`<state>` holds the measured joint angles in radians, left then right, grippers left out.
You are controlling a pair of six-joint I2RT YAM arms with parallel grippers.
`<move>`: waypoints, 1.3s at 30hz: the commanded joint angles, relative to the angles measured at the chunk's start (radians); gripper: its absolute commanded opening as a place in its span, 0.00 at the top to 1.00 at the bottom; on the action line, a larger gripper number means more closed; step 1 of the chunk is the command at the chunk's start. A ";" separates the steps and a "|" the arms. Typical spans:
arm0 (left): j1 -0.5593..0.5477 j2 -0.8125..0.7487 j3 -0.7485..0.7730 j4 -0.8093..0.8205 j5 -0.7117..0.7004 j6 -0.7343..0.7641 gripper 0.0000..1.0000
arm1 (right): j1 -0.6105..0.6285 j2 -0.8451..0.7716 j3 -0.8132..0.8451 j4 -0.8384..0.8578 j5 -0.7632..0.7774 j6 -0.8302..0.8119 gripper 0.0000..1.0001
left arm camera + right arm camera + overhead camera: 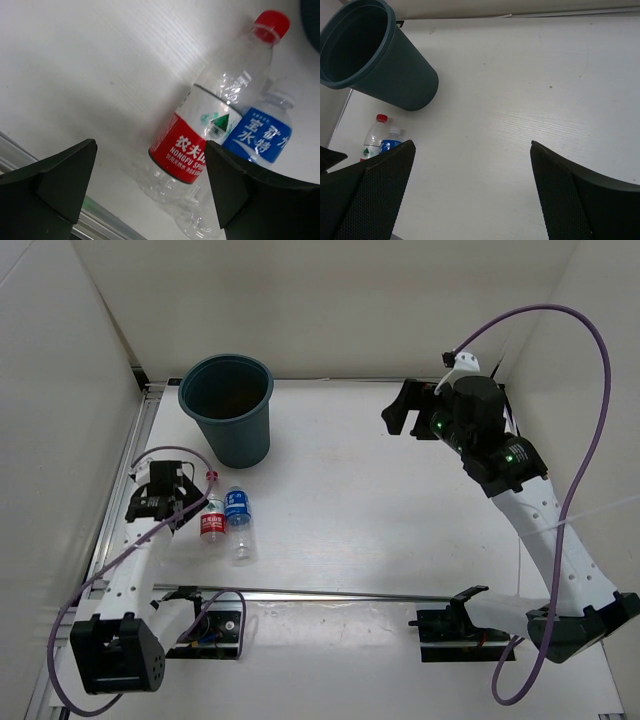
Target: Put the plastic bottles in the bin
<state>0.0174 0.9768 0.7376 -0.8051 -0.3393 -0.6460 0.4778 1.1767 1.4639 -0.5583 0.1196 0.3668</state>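
The dark teal bin stands upright at the back left; it also shows in the right wrist view. The red-labelled bottle with a red cap and the blue-labelled bottle lie side by side on the table in front of it. My left gripper is open, low, just left of the red-labelled bottle. That bottle's base is not yet between its fingers, and the blue-labelled one lies beyond. My right gripper is open and empty, raised at the back right. No orange bottle or black-capped clear bottle is in view.
White walls enclose the table on three sides. A metal rail crosses the front, with black mounts below it. A slotted rail runs along the left edge beside my left arm. The right wrist view shows bare table between the fingers.
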 commanded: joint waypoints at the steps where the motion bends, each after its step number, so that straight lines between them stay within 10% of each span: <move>1: 0.046 0.040 0.074 0.064 0.081 0.132 0.01 | -0.013 -0.029 -0.013 0.017 0.009 -0.012 0.01; 39: 0.026 0.296 -0.092 0.336 0.341 0.266 0.20 | -0.088 -0.117 -0.093 0.035 0.023 -0.126 0.01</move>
<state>0.0483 1.2625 0.6445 -0.4850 -0.0002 -0.3645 0.3927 1.0790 1.3811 -0.5579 0.1280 0.2790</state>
